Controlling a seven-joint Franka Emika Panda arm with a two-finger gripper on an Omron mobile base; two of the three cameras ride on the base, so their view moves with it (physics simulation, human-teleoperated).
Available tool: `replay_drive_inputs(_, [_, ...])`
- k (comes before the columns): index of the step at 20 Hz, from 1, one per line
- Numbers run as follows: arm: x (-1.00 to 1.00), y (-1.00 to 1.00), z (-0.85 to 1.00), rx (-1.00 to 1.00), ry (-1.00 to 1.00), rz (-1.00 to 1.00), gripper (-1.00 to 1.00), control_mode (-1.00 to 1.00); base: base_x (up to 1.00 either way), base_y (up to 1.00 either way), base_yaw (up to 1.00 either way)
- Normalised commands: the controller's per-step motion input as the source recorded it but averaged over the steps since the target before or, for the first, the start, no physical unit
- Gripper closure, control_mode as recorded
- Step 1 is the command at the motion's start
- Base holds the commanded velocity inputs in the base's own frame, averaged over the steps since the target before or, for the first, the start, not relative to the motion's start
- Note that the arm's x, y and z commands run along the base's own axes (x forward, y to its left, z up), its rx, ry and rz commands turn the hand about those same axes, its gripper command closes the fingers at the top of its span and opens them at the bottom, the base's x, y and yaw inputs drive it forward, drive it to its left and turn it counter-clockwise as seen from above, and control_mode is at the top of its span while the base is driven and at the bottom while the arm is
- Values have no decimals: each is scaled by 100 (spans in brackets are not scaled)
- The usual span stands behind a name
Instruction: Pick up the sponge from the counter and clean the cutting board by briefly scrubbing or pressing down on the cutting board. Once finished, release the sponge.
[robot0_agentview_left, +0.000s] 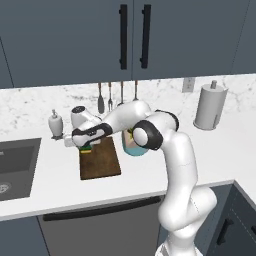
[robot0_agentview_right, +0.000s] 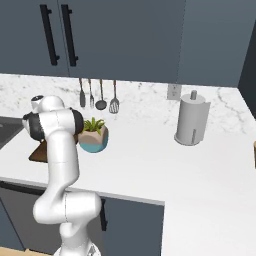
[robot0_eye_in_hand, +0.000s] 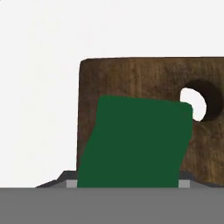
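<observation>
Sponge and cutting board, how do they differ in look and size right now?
The sponge shows a dark green top with yellow foam beneath; the cutting board is dark brown wood grain. The sponge is much smaller and covers only part of the board. The board has a round hole near one short edge, while the sponge has none. The sponge sits at the gripper, over the board, which lies flat on the counter. Both are rectangular.

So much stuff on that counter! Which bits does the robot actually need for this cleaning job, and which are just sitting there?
Needed for the job:
sponge
cutting board
counter

Just sitting there:
potted plant
paper towel roll
hanging utensils
soap dispenser
sink
</observation>
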Motion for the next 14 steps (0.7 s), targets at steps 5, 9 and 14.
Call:
replay_drive_inputs(5, [2, -18, -2, 0, -2, 0, 100, -100, 0, 0, 0])
replay_drive_inputs(9, [-6, -39, -11, 0, -1, 0, 100, -100, 0, 0, 0])
replay_drive_inputs(14, [0, -47, -19, 1, 0, 0, 100, -100, 0, 0, 0])
